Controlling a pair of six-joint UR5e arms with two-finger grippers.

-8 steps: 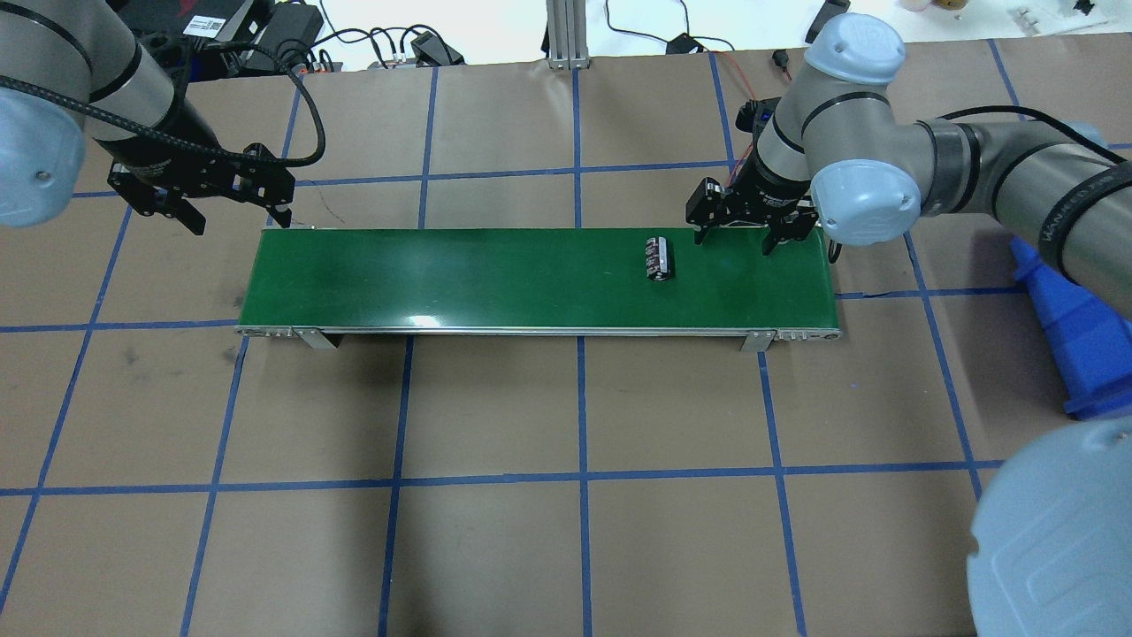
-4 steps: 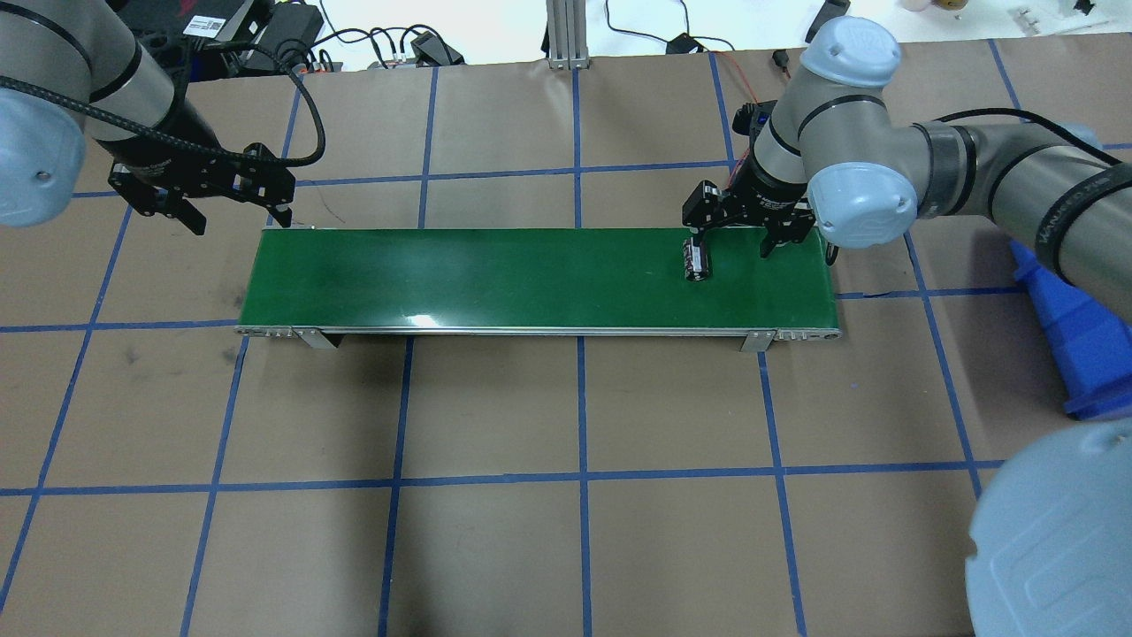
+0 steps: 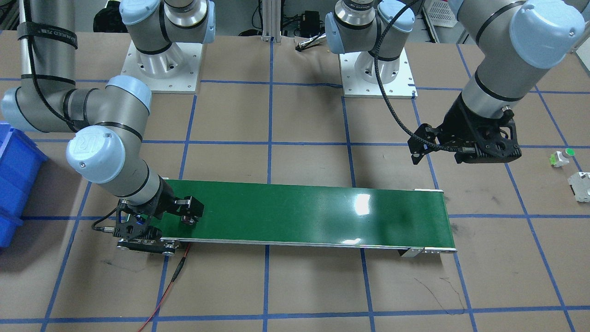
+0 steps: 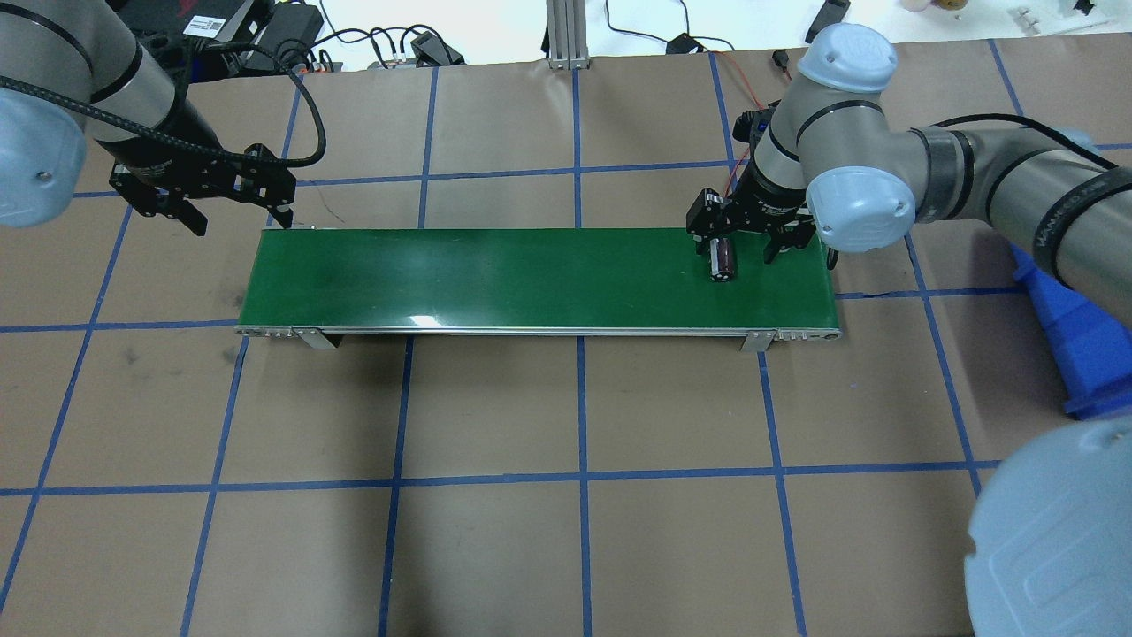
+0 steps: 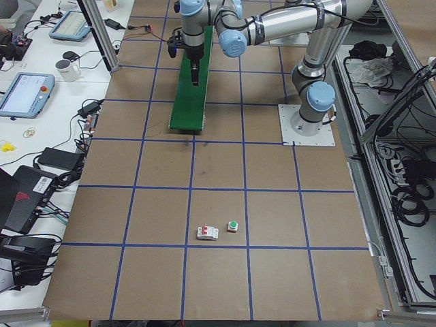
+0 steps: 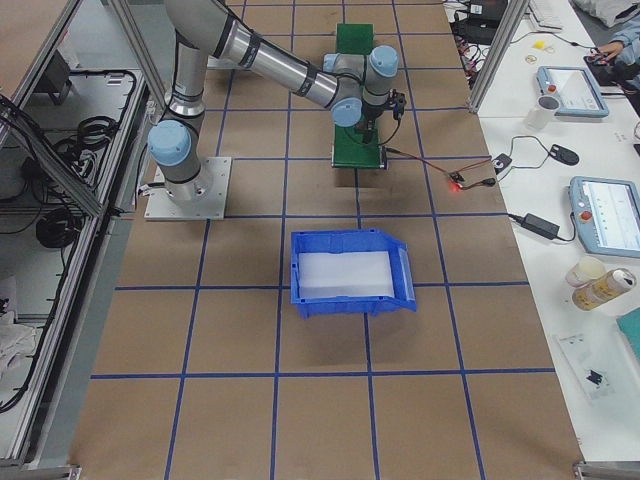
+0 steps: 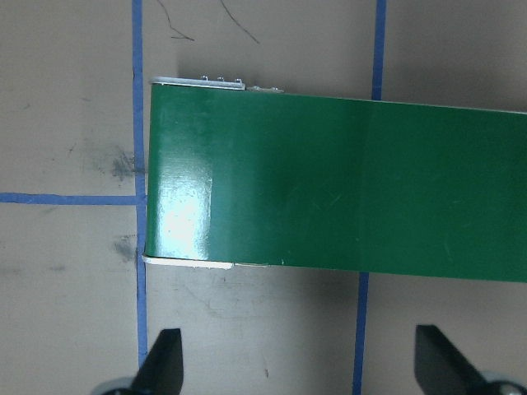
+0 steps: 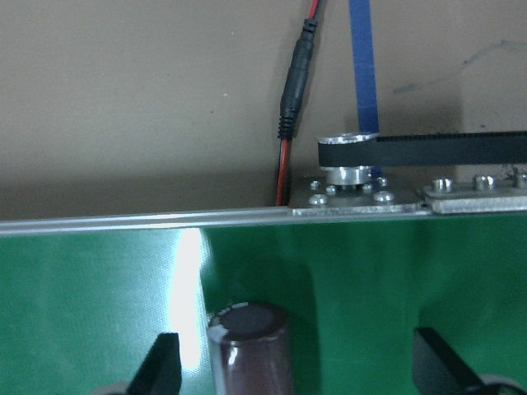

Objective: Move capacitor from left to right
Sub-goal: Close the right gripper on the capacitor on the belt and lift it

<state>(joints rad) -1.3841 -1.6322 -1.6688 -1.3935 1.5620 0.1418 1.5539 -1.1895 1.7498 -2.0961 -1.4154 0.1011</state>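
Note:
The capacitor (image 4: 723,259), a stubby dark cylinder, lies on the green conveyor belt (image 4: 495,274) near its right end. My right gripper (image 4: 738,243) is open and low over the belt. The capacitor is between its fingers, nearer the left one and touching neither. The right wrist view shows the capacitor (image 8: 249,346) end-on between the open fingertips (image 8: 160,366). My left gripper (image 4: 237,215) is open and empty, just beyond the belt's left end. In the left wrist view it (image 7: 300,362) hangs over brown paper beside the belt (image 7: 346,189).
A blue bin (image 4: 1074,336) stands on the table to the right of the belt. A red-black cable (image 8: 292,99) runs to the belt's drive pulley. A small white part with a green cap (image 3: 563,157) and a white-grey block (image 3: 581,185) lie far to the robot's left.
The capacitor has travelled right along the belt and now lies between the right gripper's fingers. The right gripper shifted slightly. The left arm has not moved.

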